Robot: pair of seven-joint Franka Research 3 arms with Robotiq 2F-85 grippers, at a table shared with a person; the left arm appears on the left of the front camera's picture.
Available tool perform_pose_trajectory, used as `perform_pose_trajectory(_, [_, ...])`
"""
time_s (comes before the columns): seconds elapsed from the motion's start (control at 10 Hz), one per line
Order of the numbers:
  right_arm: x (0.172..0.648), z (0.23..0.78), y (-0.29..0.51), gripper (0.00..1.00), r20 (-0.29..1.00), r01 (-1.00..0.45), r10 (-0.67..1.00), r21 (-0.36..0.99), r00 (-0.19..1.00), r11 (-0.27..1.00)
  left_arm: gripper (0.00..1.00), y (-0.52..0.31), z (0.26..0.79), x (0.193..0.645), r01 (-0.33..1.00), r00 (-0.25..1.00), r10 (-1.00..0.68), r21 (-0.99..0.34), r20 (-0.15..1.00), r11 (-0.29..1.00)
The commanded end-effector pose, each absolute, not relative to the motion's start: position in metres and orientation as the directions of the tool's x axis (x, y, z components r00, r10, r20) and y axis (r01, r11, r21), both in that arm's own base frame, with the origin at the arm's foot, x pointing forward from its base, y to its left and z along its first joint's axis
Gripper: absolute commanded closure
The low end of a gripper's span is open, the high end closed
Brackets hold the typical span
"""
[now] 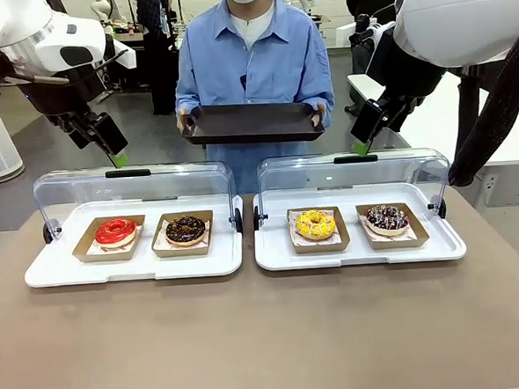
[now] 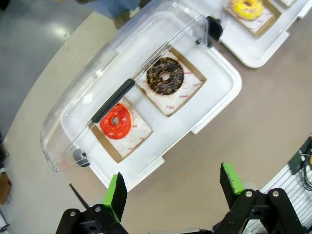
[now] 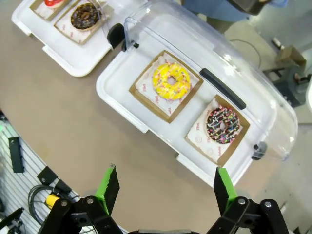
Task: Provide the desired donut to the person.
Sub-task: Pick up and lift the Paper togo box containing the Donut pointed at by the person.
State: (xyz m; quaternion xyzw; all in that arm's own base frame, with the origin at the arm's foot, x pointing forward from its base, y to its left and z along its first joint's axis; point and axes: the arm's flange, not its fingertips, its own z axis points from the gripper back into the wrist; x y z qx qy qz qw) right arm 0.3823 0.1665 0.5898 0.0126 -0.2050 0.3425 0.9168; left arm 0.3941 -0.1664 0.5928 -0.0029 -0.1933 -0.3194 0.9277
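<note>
The red donut (image 1: 115,231) and the chocolate donut (image 1: 186,229) lie in the left display tray (image 1: 35,272). The yellow donut (image 1: 315,224) and the sprinkled donut (image 1: 387,218) lie in the right display tray (image 1: 272,260). Each donut sits in its own brown cardboard holder. The four form one row across the table (image 1: 268,335).

The two white display trays stand side by side, close together but not touching. The left lid (image 1: 74,190) and the right lid (image 1: 399,173), both clear, are swung up and back, leaving the donuts uncovered.

At the far side of the table, the person (image 1: 251,63) holds a dark serving tray (image 1: 251,123) level in both hands, in front of the torso.

The left gripper (image 2: 173,180) hangs in the air on the left display tray's side, with its fingers spread wide and nothing between them. The right gripper (image 3: 166,176) hangs on the right display tray's side, also wide open and empty.
</note>
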Motion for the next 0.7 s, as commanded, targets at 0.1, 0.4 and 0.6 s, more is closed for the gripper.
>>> perform_pose_trajectory(0.1, [0.409, 0.58, 0.101, 0.0, 0.449, -0.801, 0.677, 0.177, 0.583, 0.573, 0.0, -0.102, 0.607, 0.407, 0.773, 0.627, -0.627, -0.27, 0.463, 0.574])
perform_pose_trajectory(0.4, [0.42, 0.569, 0.038, 0.0, 0.617, -0.876, 0.623, 0.304, 0.481, 0.375, 0.0, -0.04, 0.618, 0.401, 0.911, 0.404, -0.652, -0.348, 0.642, 0.222])
perform_pose_trajectory(0.6, [0.422, 0.562, -0.003, 0.0, 0.673, -0.875, 0.561, 0.339, 0.482, 0.345, 0.0, 0.008, 0.613, 0.395, 0.96, 0.268, -0.67, -0.247, 0.693, 0.129])
